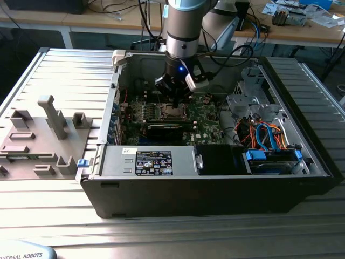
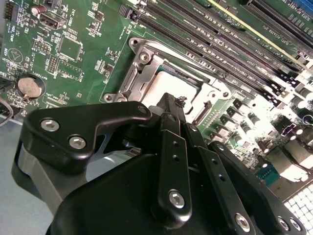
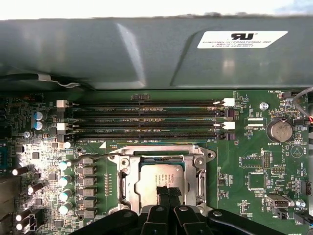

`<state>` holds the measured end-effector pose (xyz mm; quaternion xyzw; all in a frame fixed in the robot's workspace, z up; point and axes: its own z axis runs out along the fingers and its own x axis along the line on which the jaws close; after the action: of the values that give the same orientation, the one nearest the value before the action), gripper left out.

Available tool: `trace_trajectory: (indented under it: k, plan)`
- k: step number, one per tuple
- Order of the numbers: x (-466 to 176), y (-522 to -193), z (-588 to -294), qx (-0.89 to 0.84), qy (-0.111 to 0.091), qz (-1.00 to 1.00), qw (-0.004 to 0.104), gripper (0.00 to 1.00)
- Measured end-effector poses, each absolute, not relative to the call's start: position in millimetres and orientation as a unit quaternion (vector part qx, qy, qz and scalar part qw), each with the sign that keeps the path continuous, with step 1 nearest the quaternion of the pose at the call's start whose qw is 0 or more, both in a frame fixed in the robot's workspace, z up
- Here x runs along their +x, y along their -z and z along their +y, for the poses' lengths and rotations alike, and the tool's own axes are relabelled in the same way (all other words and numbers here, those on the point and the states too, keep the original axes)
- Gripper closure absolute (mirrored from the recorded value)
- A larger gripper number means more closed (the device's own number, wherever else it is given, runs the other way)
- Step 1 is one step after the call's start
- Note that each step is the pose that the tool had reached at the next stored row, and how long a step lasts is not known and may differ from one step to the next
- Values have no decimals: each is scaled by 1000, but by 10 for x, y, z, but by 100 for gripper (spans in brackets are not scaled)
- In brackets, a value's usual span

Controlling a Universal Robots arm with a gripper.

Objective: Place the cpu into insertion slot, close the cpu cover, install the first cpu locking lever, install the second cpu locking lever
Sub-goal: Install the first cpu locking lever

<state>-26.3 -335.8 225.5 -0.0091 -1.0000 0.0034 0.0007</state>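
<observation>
CPU (image 3: 161,180) sits in the insertion slot (image 3: 128,184) in my first wrist view, the cpu cover (image 3: 161,155) framing it, jaws pressed together on its top. Second wrist view: gripper (image 2: 177,104) fingertips touch the chip. Exterior view: my arm (image 1: 184,27) hangs over the motherboard (image 1: 207,121).

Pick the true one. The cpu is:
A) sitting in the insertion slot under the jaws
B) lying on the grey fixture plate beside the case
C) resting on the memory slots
A: in both wrist views the cpu sits inside the insertion slot, with the gripper at its top face.
</observation>
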Motion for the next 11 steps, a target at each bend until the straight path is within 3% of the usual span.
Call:
trace_trajectory:
  k: [11]
  plan:
    - [-291, -2255, -3358, -9, -3, -1000, 1, 89]
